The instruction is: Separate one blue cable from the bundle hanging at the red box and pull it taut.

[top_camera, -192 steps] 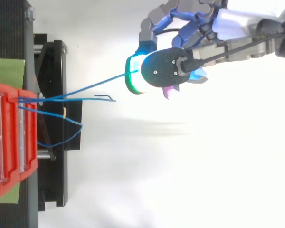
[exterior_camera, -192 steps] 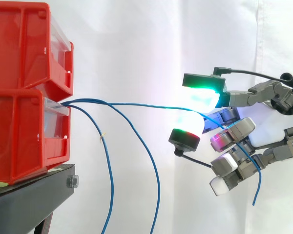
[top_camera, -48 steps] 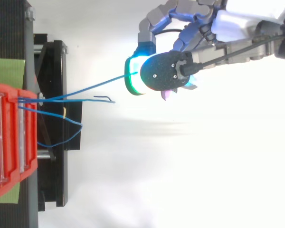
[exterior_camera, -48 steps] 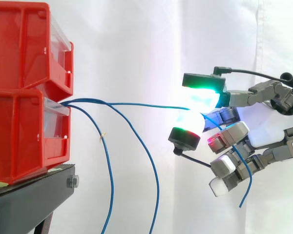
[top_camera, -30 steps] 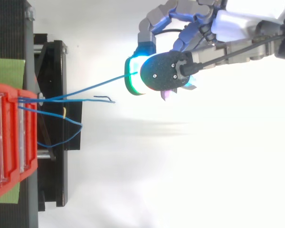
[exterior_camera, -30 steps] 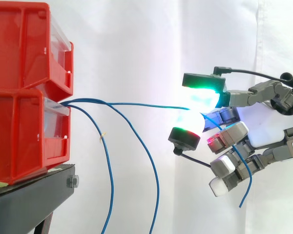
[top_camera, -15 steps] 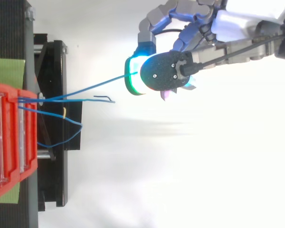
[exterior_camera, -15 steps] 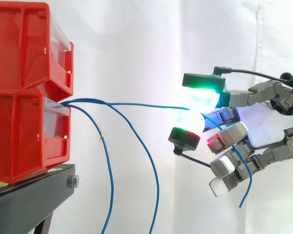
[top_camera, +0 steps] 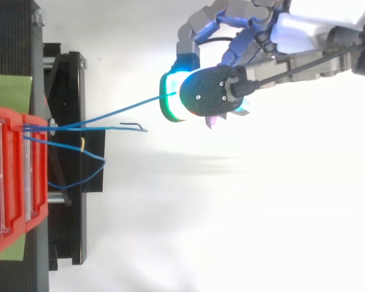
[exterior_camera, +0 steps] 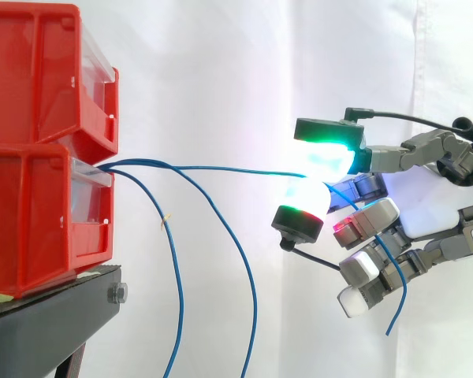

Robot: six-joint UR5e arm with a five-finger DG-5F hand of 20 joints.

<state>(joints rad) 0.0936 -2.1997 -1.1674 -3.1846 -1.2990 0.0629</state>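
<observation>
Three blue cables come out of the lower red box [exterior_camera: 39,220] at its front. One blue cable [exterior_camera: 221,168] runs level and straight to the right, away from the bundle, into my hand [exterior_camera: 378,220]. There it is pinched between the glowing green pad [exterior_camera: 327,146] and the white pad below it [exterior_camera: 306,203]; its free end [exterior_camera: 396,303] hangs down past the other fingers. From above, this cable [top_camera: 118,110] slants up to the hand [top_camera: 207,97]. The other two blue cables [exterior_camera: 173,260] droop downward by the box.
A second red box [exterior_camera: 43,71] is stacked on the lower one, both on a black stand [exterior_camera: 47,323]. In the top view the stand [top_camera: 67,158] carries the boxes [top_camera: 15,182] at the left edge. A white curtain hangs behind.
Since 6.4 s ago the cable's free end has slipped shorter and left through the lower fingers. Over the last second nothing visibly moved.
</observation>
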